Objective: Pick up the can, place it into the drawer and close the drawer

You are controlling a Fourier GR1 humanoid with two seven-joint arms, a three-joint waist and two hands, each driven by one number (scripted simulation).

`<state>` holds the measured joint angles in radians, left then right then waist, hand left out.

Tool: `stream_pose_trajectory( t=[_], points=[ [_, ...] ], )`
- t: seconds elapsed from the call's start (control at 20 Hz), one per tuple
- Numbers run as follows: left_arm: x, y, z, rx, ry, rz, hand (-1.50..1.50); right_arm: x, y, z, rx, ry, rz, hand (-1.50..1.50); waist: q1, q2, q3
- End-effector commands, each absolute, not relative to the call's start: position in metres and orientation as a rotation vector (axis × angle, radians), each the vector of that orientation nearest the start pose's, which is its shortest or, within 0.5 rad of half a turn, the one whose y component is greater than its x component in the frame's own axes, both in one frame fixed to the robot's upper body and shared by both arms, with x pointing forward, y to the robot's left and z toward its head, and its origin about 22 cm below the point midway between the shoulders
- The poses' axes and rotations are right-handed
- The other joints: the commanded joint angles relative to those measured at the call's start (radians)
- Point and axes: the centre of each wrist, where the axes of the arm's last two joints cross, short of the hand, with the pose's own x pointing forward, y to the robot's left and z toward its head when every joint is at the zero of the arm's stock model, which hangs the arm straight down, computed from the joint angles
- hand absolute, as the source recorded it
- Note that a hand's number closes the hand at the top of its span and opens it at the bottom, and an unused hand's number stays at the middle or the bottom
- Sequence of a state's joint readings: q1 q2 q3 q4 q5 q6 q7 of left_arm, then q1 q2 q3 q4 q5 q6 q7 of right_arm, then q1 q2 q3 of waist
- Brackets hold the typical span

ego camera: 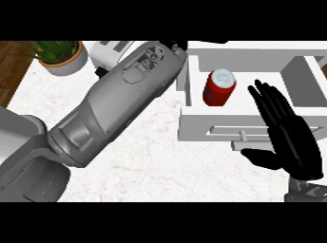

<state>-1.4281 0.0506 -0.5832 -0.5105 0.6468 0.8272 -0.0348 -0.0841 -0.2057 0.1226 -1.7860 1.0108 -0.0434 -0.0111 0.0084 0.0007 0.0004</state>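
Right robot hand (pixel 289 137), fingers straight, beside red silver-topped can (pixel 219 88) in drawer (pixel 208 124).

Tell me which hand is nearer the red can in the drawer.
Right. The right hand is open just right of the red can, over the drawer. The left forearm lies left of the drawer, its hand mostly hidden at the top.
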Motion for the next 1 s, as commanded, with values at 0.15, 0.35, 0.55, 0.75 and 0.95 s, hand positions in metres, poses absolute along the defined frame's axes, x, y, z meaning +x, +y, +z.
stream_pose_trajectory(
  t=[0.15, 0.35, 0.55, 0.75, 0.95],
  points=[
    [0.43, 0.044, 0.209, 0.247, -1.776, -0.051, -1.5, 0.282, -0.232, 0.028, -1.053, -1.694, 0.912, -1.5, 0.032, -0.008, 0.0],
    [0.418, 0.041, 0.217, 0.208, -1.774, -0.051, -1.5, 0.302, -0.24, 0.006, -1.091, -1.645, 0.914, -1.5, 0.037, -0.007, 0.0],
    [0.413, 0.043, 0.224, 0.215, -1.766, -0.045, -1.5, 0.321, -0.233, -0.001, -1.115, -1.615, 0.962, -1.5, 0.043, -0.006, 0.001],
    [0.417, 0.089, 0.218, 0.226, -1.755, -0.048, -1.5, 0.335, -0.24, -0.01, -1.181, -1.594, 0.945, -1.5, 0.059, 0.0, 0.0],
    [0.411, 0.092, 0.215, 0.253, -1.755, -0.063, -1.5, 0.364, -0.233, 0.005, -1.237, -1.606, 0.95, -1.5, 0.053, 0.004, 0.001]
  ],
)
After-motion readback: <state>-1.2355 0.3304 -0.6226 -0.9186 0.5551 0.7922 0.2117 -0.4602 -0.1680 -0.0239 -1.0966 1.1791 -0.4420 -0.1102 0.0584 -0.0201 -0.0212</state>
